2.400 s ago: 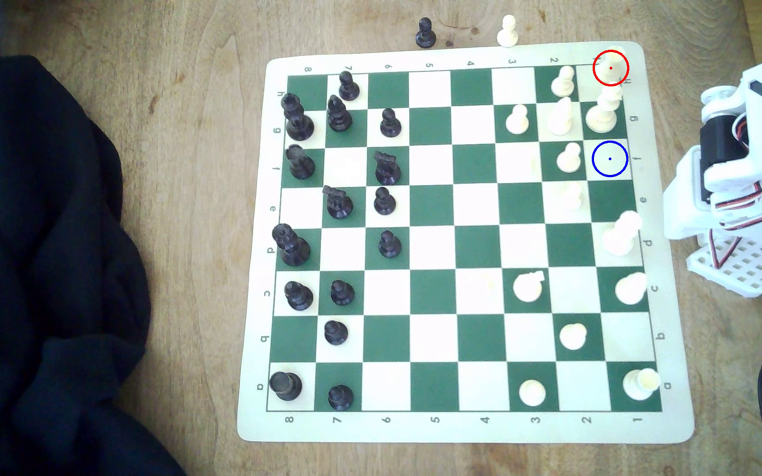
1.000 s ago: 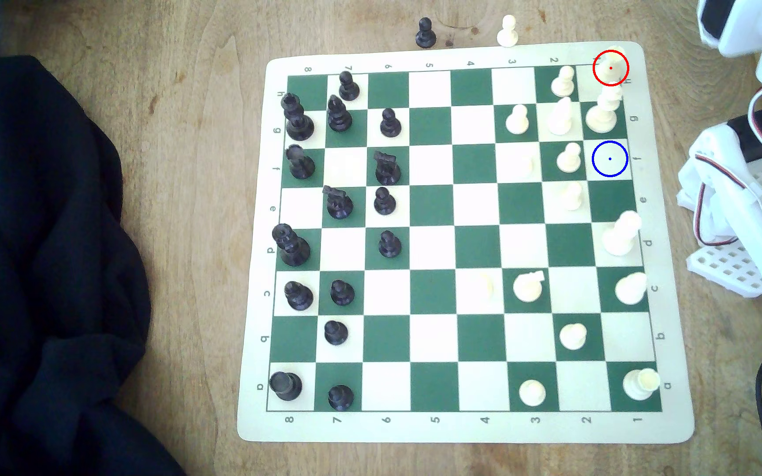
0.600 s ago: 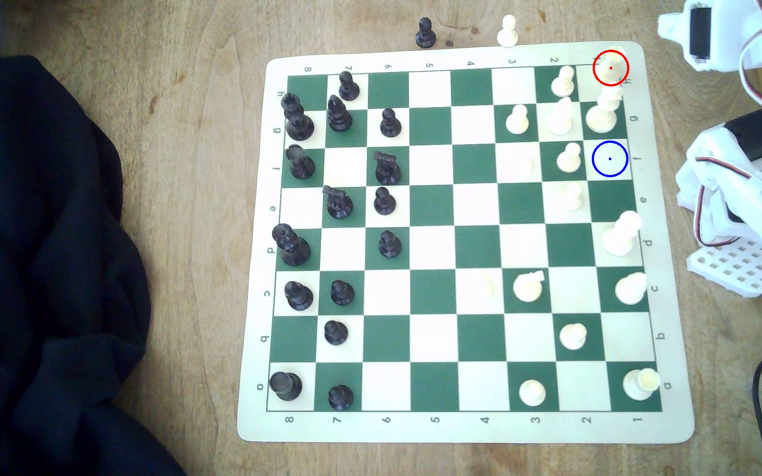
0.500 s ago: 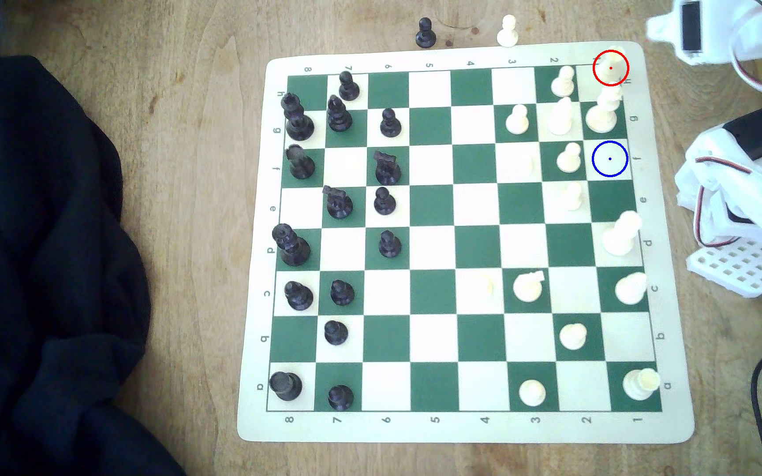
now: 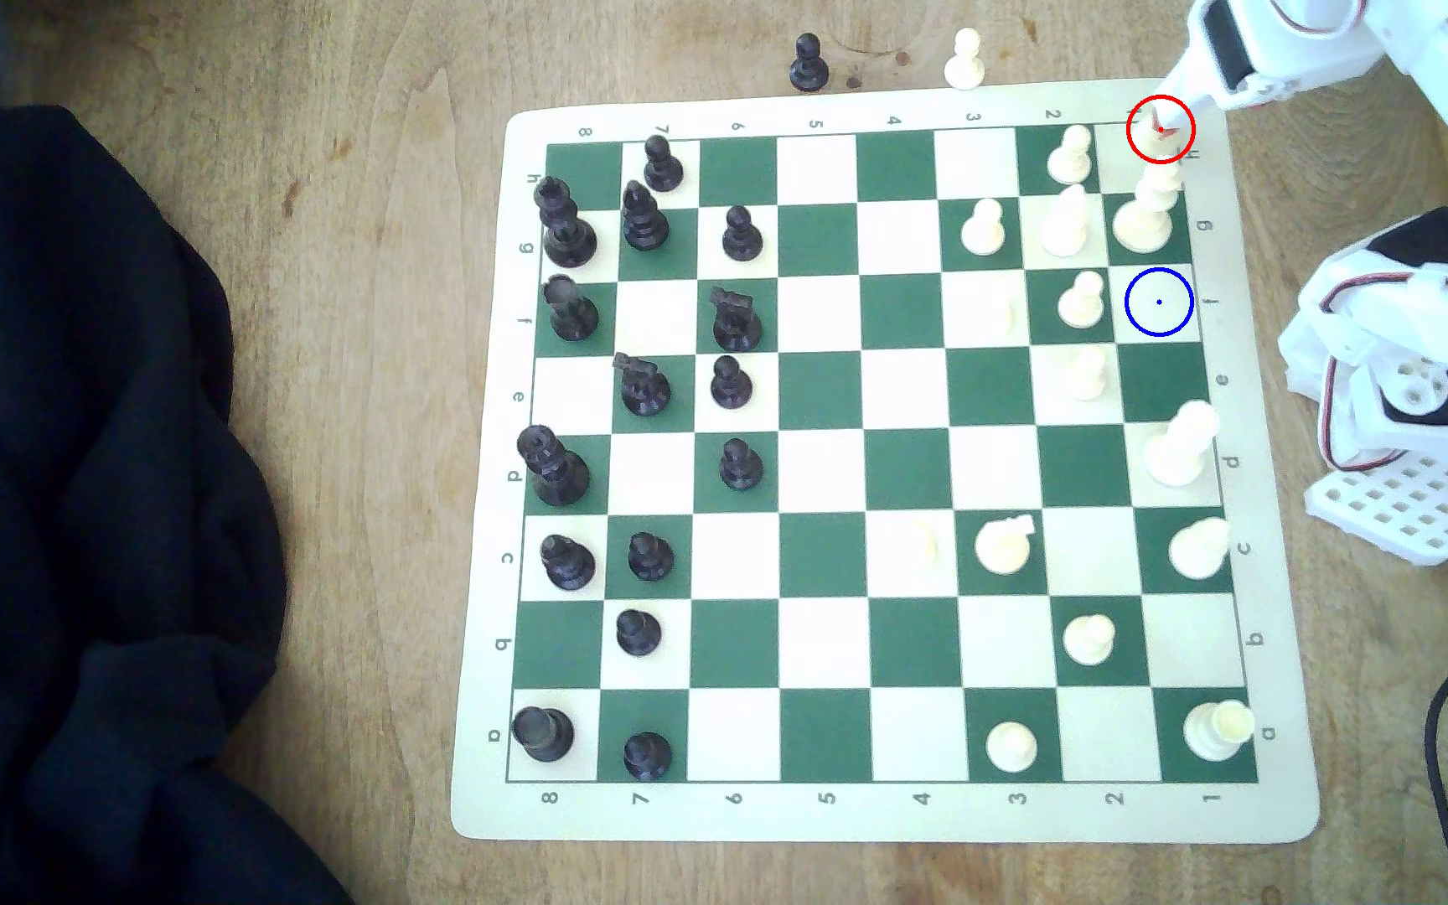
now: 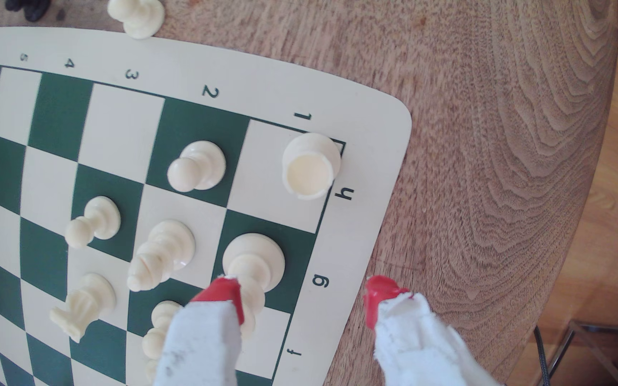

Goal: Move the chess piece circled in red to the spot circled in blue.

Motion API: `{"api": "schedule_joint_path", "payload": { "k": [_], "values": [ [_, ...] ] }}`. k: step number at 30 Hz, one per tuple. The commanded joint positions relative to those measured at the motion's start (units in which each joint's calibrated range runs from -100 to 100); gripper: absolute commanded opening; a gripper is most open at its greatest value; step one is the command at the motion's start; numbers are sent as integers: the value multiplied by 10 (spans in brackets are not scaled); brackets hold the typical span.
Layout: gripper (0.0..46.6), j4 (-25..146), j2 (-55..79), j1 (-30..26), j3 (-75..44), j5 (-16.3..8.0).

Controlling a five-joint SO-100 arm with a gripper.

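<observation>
Exterior view | gripper (image 5: 1166,122) upper right of frame, over rook (image 5: 1154,132) | jaws apart, empty | blue spot (image 5: 1159,302) bare

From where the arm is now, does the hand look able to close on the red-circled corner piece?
Probably yes. The hand is open, and the red-circled piece stands alone on its corner square, apart from the taller white piece one square over, which could crowd one finger.
</observation>
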Motion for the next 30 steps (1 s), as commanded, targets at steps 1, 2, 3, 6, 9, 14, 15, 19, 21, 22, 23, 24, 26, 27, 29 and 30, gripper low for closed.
{"api": "schedule_joint_path", "payload": {
  "k": [1, 2, 3, 6, 9, 14, 15, 19, 21, 22, 23, 24, 26, 27, 29, 30],
  "values": [
    [154, -25, 26, 0, -44, 7],
    [148, -28, 32, 0, -45, 7],
    [143, -31, 38, 0, -47, 7],
    [137, -44, 58, -3, -53, 4],
    [140, -54, 71, -7, -58, -1],
    [149, -82, 112, -11, -70, -27],
    [149, -84, 118, -11, -72, -30],
    [150, -89, 138, -11, -82, -35],
    [151, -90, 143, -9, -82, -32],
    [153, -90, 146, -9, -82, -31],
    [154, -91, 151, -8, -81, -28],
    [155, -93, 154, -7, -80, -27],
    [155, -101, 161, -5, -79, -25],
    [155, -105, 169, -2, -79, -23],
    [155, -108, 175, -2, -78, -21],
    [154, -111, 177, -2, -78, -21]
  ]
}}
